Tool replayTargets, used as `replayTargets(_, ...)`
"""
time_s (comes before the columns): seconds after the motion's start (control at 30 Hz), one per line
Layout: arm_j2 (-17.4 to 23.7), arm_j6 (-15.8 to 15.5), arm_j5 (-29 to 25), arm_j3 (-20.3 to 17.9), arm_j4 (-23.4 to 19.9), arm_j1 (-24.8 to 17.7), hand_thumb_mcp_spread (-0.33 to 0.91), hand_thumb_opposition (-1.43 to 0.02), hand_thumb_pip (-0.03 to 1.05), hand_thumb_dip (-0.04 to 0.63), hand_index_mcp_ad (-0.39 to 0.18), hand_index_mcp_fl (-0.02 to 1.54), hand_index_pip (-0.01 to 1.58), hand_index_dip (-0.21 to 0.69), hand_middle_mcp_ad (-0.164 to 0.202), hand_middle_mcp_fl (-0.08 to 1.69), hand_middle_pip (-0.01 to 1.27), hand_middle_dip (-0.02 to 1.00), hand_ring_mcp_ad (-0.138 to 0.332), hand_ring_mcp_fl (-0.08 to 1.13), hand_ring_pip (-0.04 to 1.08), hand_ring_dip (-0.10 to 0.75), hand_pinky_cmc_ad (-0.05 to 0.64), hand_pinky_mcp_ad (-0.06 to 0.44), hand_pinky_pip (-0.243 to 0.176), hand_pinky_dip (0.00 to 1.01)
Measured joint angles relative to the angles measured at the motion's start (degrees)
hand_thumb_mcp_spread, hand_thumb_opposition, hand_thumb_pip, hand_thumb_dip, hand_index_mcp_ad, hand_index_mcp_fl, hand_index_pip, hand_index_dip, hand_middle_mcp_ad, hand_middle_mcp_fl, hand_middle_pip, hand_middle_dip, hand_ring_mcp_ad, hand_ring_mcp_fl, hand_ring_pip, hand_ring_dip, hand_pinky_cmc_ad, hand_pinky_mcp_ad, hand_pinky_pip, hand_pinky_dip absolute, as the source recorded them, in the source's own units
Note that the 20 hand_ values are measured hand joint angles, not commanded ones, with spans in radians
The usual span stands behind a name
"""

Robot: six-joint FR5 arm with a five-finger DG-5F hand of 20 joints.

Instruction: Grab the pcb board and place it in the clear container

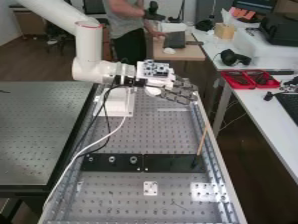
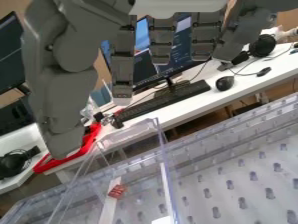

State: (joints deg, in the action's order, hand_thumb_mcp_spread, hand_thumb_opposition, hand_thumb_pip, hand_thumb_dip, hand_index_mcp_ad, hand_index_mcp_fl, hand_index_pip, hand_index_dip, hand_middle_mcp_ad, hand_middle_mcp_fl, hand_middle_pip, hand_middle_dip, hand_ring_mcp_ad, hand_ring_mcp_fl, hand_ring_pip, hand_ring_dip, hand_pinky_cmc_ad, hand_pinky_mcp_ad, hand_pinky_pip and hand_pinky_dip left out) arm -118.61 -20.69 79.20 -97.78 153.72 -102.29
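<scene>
Bench (image 1: 166, 135), its metal top dotted with holes, runs down the high view, with the white arm (image 1: 86, 47) bent above its far end. The dark grey hand (image 1: 178, 92) is wide open over it, fingers fairly straight, thumb well apart, nothing held. Near the hand, the wrist view shows the clear container (image 2: 161, 155), its thin walls upright. Smallest is the red board (image 2: 116, 191), over a white strip (image 2: 108, 209) and within the container's outline; whether it lies inside or shows through I cannot tell.
</scene>
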Motion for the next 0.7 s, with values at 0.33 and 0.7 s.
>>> replayTargets(0.33, 6.9, -3.0, 0.3, -4.0, -1.2, 2.5, 0.54, -0.76, 0.28, 0.180, -0.138, 0.33, 0.23, 0.328, 0.056, -0.01, 0.12, 0.12, 0.202, 0.00, 0.08, -0.005, 0.227, 0.161, -0.093, 0.18)
replayTargets(0.7, 18.9, -11.4, 1.1, -9.6, 1.0, 8.4, 0.53, -0.76, 0.28, 0.182, -0.138, 0.37, 0.10, 0.379, 0.056, -0.01, 0.13, 0.14, 0.202, 0.00, 0.08, 0.000, 0.227, 0.161, -0.093, 0.18)
